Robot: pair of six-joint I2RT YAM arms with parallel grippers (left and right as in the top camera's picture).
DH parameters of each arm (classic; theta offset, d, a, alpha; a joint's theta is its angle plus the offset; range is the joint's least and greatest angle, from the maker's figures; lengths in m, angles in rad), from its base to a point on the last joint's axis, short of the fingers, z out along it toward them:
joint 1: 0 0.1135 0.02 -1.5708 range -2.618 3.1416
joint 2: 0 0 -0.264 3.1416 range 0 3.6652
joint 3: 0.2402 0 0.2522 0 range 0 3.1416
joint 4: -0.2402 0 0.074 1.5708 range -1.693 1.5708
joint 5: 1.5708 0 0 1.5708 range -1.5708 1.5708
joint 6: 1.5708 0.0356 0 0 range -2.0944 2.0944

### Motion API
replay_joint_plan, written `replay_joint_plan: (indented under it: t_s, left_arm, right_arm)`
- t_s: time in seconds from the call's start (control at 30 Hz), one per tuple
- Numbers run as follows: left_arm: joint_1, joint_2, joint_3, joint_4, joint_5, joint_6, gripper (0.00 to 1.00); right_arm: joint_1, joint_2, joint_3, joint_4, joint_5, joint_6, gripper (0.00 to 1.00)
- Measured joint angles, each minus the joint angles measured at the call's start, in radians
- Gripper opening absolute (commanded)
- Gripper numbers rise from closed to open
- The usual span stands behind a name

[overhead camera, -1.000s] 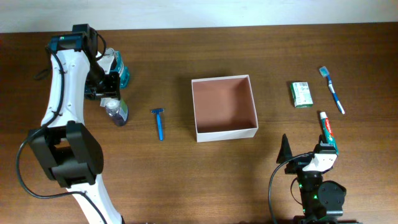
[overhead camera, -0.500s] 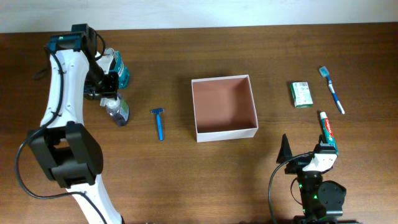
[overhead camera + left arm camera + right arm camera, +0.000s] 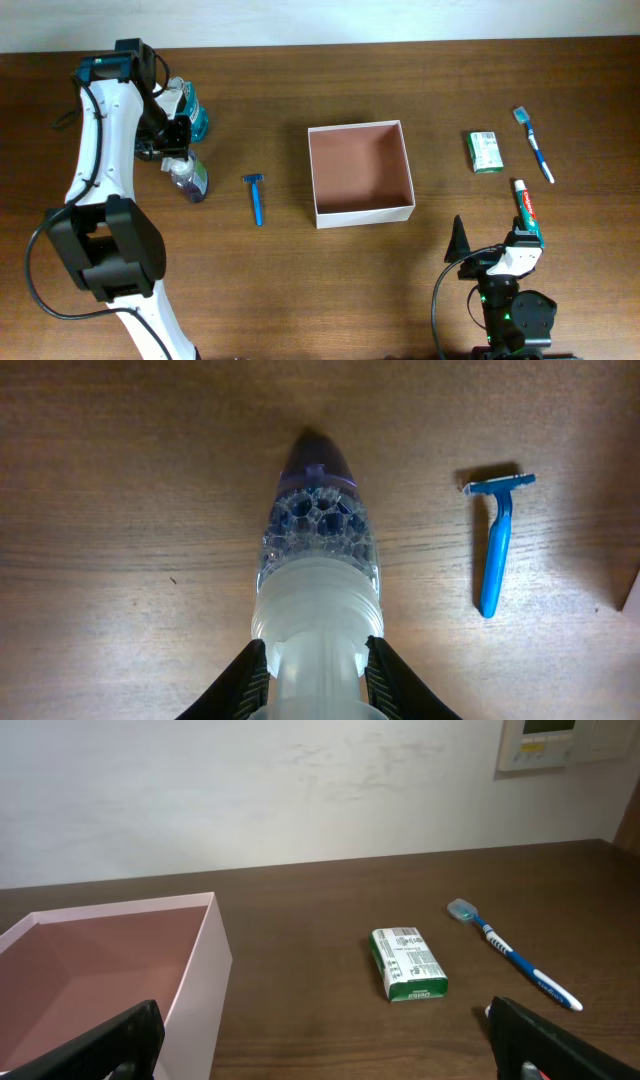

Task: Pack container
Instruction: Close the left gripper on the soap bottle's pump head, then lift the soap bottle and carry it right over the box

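**Operator:** State the condition of the left gripper [image 3: 315, 685].

**Technician:** In the left wrist view, its two fingers [image 3: 243, 678] are clamped against either side of the pale neck of a clear bottle [image 3: 318, 545] with purple contents. The bottle extends away from the fingers toward the top of the frame. In the overhead view, the left gripper [image 3: 168, 150] is at the upper left of the frame, with the bottle [image 3: 187, 179] directly below it. The bottle rests on the table [image 3: 300, 300].

**Operator:** And the right gripper [image 3: 330, 1045]?

**Technician:** The jaws stand wide apart, one fingertip at each lower corner of the right wrist view, with nothing between them. Overhead, the right gripper [image 3: 490, 252] is at the lower right of the frame.

**Operator:** Locate the container [image 3: 315, 170].

**Technician:** It is at the centre of the overhead frame, upright and open-topped, with white walls and a pinkish-brown inside. In the right wrist view, the container [image 3: 210, 980] fills the lower left.

**Operator:** List the surrounding items.

**Technician:** A blue razor [image 3: 256, 198] lies between the bottle and the container, apart from both. A teal bottle [image 3: 196, 120] is at the upper left, beside the left gripper. Right of the container, in order, lie a green-and-white packet [image 3: 485, 151] and a blue toothbrush [image 3: 534, 145]. A toothpaste tube [image 3: 526, 205] lies below them, just above the right gripper.
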Motion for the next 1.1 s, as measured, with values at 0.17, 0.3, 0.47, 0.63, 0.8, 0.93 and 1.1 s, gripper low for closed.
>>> replay_joint_plan:
  t_s: [0.17,0.3,0.47,0.63,0.8,0.93,1.1]
  left_arm:
    - [-0.001,0.003,0.020,-0.045,0.002,-0.004,0.11]
    - [-0.008,0.008,0.098,-0.101,0.013,-0.004,0.11]
    - [-0.031,0.008,0.255,-0.174,0.051,-0.004,0.11]
    - [-0.082,0.008,0.406,-0.216,0.090,-0.018,0.11]
    - [-0.173,0.008,0.481,-0.217,0.104,-0.035,0.11]
    - [-0.254,0.008,0.544,-0.217,0.113,-0.053,0.11]
    - [-0.336,0.006,0.631,-0.218,0.121,-0.070,0.11]
  right_arm:
    - [0.000,0.000,0.000,0.000,0.000,0.000,0.99]
    - [0.000,0.000,0.000,0.000,0.000,0.000,0.99]
    - [0.000,0.000,0.000,0.000,0.000,0.000,0.98]
    - [0.000,0.000,0.000,0.000,0.000,0.000,0.98]
    - [0.000,0.000,0.000,0.000,0.000,0.000,0.98]
    - [0.000,0.000,0.000,0.000,0.000,0.000,0.98]
    - [0.000,0.000,0.000,0.000,0.000,0.000,0.98]
